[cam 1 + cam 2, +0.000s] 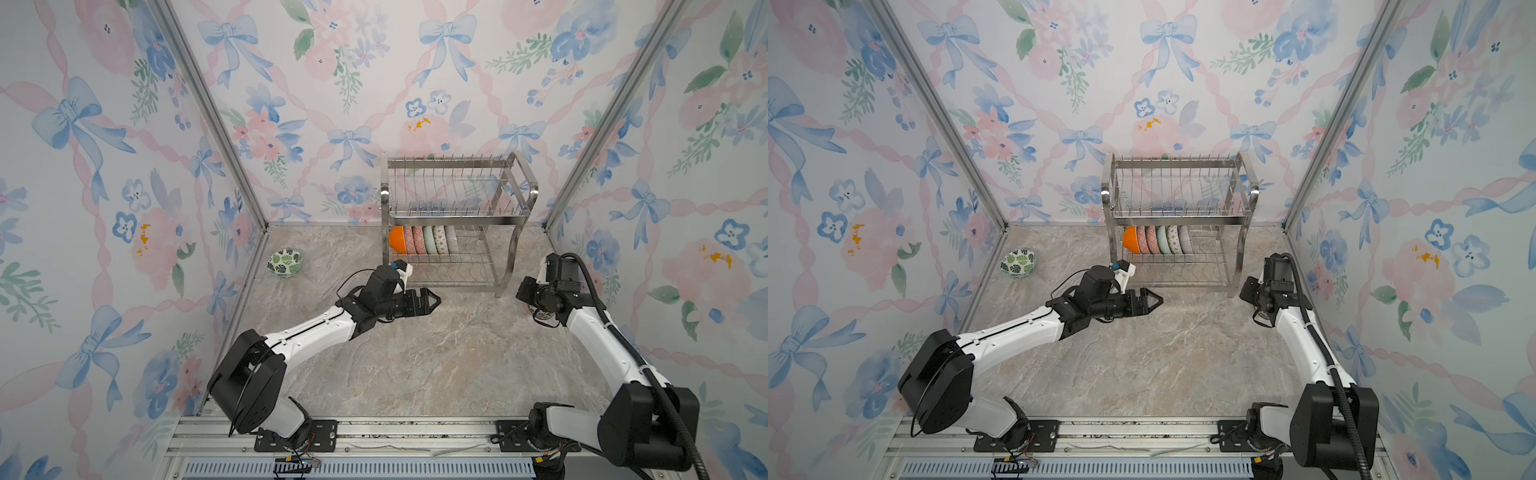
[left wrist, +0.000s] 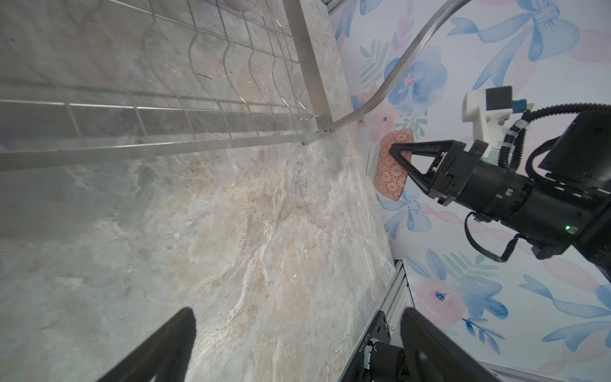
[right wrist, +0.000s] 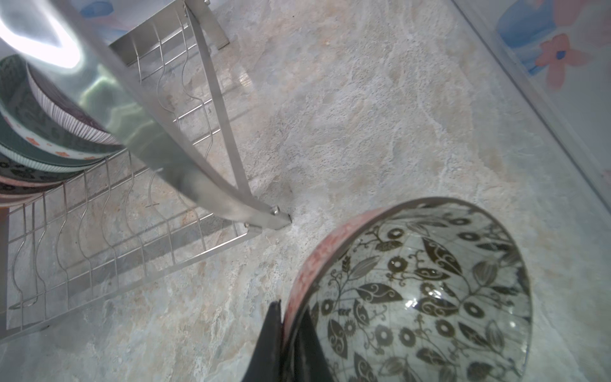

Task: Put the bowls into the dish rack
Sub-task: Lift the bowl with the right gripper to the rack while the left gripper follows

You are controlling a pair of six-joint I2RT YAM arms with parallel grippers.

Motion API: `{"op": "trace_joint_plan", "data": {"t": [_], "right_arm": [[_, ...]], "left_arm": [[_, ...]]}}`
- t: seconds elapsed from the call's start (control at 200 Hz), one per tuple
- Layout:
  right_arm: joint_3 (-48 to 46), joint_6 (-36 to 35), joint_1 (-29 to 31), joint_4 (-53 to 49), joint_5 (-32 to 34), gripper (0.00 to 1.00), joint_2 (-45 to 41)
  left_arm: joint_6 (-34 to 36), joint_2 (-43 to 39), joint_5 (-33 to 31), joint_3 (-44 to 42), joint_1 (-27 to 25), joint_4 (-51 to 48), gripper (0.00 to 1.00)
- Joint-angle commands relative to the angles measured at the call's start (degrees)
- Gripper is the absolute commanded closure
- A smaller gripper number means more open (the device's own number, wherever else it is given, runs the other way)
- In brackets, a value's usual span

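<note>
Your right fingers (image 3: 267, 347) are pinching the rim of the dark-leaf bowl (image 3: 429, 297) — it's facing mouth-up, just beside the front right leg of the rack (image 1: 449, 163). Your left fingers (image 2: 158, 350) are hanging wide apart over the tabletop (image 1: 415, 365), holding nothing. Other bowls (image 1: 419, 240) are standing on edge in the lower tier — a green-leaf bowl (image 1: 285, 262) is sitting far left.
</note>
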Motion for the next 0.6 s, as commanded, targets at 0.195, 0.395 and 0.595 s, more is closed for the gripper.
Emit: {"op": "trace_joint_plan", "data": {"t": [0.195,0.395,0.595], "right_arm": [[17.48,-1.64,-7.13,1.60,-10.61,1.00,13.01],[27.37,-1.04,-8.97,5.75,-21.06,1.00,23.65],[35.65,-1.33,-9.83,8.47,-30.50,1.00,33.09]], "left_arm": [[2.03,4.30,-7.96,5.19,-2.74,5.84,0.02],[3.33,9.11,-7.85,10.82,-2.83,4.47,0.02],[5.80,12.21,-7.76,15.99,-2.83,1.11,0.02]]}}
